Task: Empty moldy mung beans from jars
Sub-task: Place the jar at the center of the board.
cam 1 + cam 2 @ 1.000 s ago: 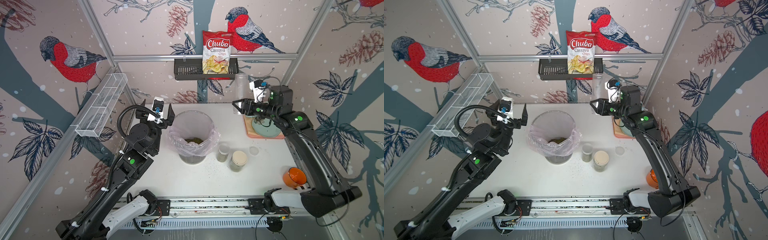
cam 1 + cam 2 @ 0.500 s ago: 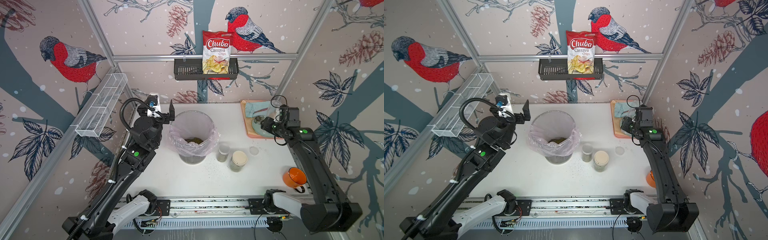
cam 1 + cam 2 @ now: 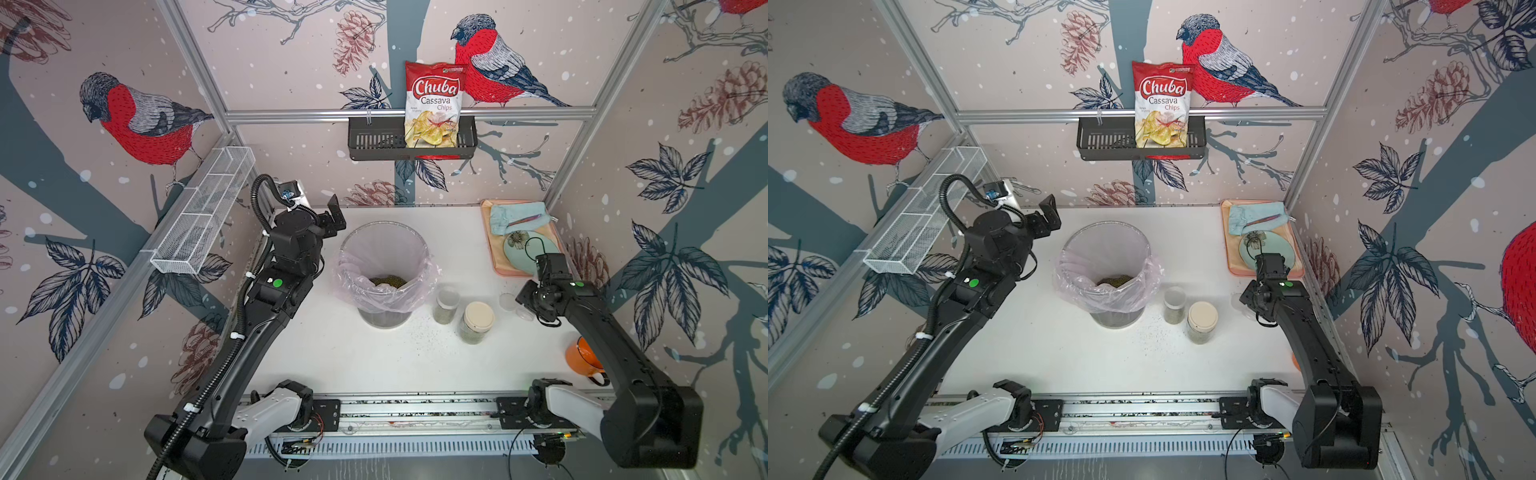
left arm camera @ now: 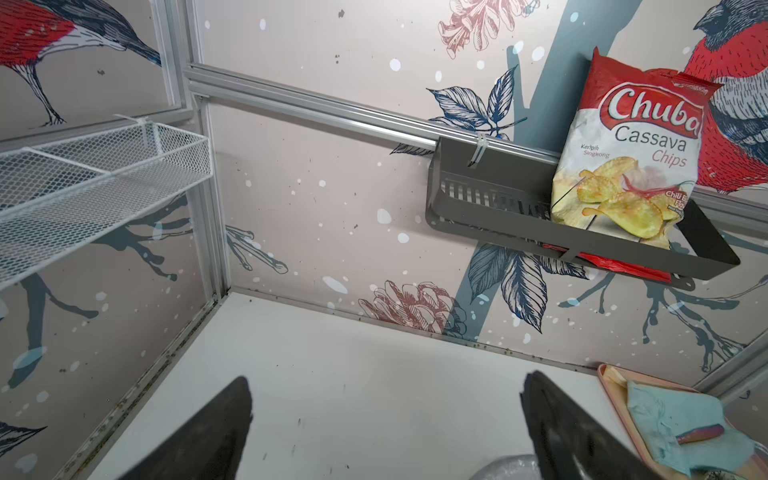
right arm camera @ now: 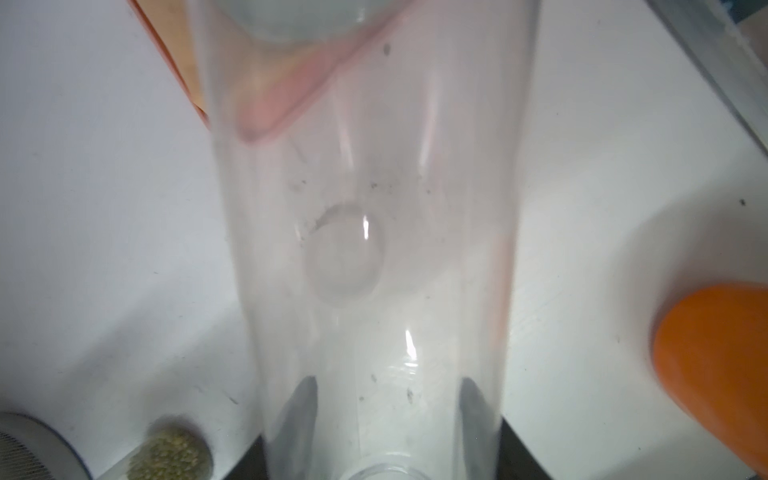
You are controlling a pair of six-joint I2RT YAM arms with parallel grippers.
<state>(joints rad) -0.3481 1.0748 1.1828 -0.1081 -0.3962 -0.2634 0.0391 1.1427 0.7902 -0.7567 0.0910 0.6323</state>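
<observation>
In the right wrist view my right gripper [image 5: 386, 415] is shut on a tall clear tube jar [image 5: 365, 208]. The tube looks empty, and both dark fingers [image 5: 299, 411] show through its wall. In both top views that gripper [image 3: 524, 297] hangs low over the table, right of the other jars. The short open jar [image 3: 446, 305] holds mung beans [image 5: 170, 455]. A cream-lidded jar [image 3: 478, 322] stands beside it. More mung beans [image 3: 388, 281] lie in the pink-lined bin [image 3: 384, 249]. My left gripper [image 3: 328, 216] is raised behind the bin's left side, open and holding nothing [image 4: 386, 415].
A loose clear lid [image 3: 508, 301] lies on the table by the right gripper. An orange mug [image 3: 582, 357] stands at the right front. A pink tray [image 3: 490, 249] with a plate and cloth sits at the back right. Spilled grains dot the table near the jars.
The right arm has swung down from high over the tray to the table right of the jars, still gripping the tube. The left arm has stretched slightly toward the back wall.
</observation>
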